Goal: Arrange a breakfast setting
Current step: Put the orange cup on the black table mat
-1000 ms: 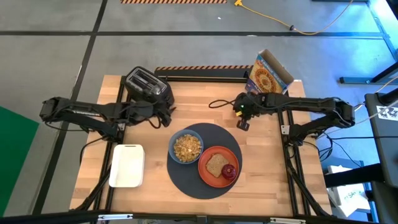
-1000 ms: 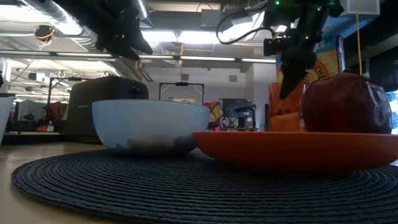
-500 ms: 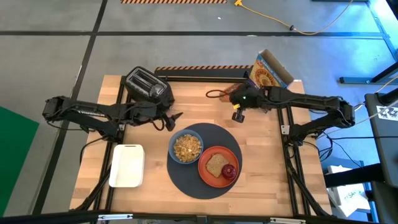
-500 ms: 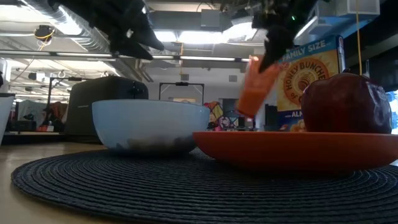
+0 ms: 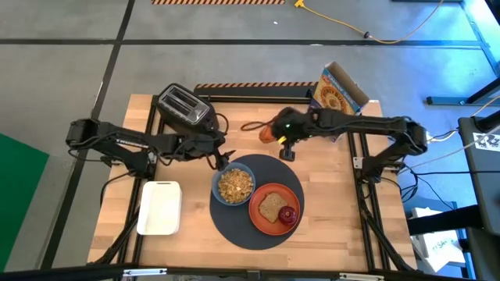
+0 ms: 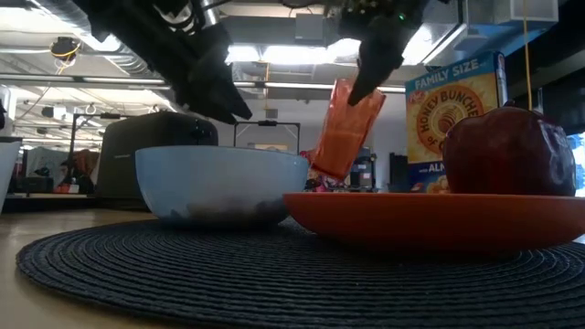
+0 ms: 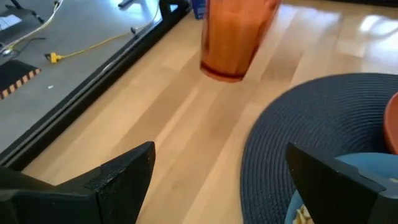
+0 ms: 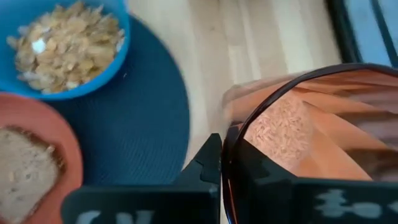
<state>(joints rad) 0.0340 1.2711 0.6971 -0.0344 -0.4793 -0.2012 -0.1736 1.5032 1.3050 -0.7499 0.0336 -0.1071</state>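
The dark-grey mat (image 5: 238,226) lies on the table's near middle. On it are the blue bowl (image 5: 234,185) of cereal and the orange plate (image 5: 262,220), which carries the toast slice (image 5: 273,206) and the dark-red fruit (image 5: 288,215). My right gripper (image 5: 283,144) is shut on the translucent orange cup (image 5: 269,133), just beyond the mat's far edge. The cup also shows in the low view (image 6: 345,128) and the left wrist view (image 7: 236,37). My left gripper (image 5: 221,160) is open and empty, just beyond the bowl's far left rim. My right gripper holds the cup by its rim (image 8: 227,155), one finger inside the cup and one outside. The fingers come from above, slanting from the table's right. The cup hangs tilted below the fingers (image 6: 370,68), its base toward the table's left, clear of the table.
A black toaster (image 5: 186,107) stands at the far left and a cereal box (image 5: 337,92) at the far right. A white rectangular tray (image 5: 160,207) lies at the near left. Bare wood shows between the toaster and the mat.
My right gripper has lifted the cup off the table and carried it toward the table's left; the cup, upright before, now hangs tilted. My left gripper has gone right and nearer, toward the bowl.
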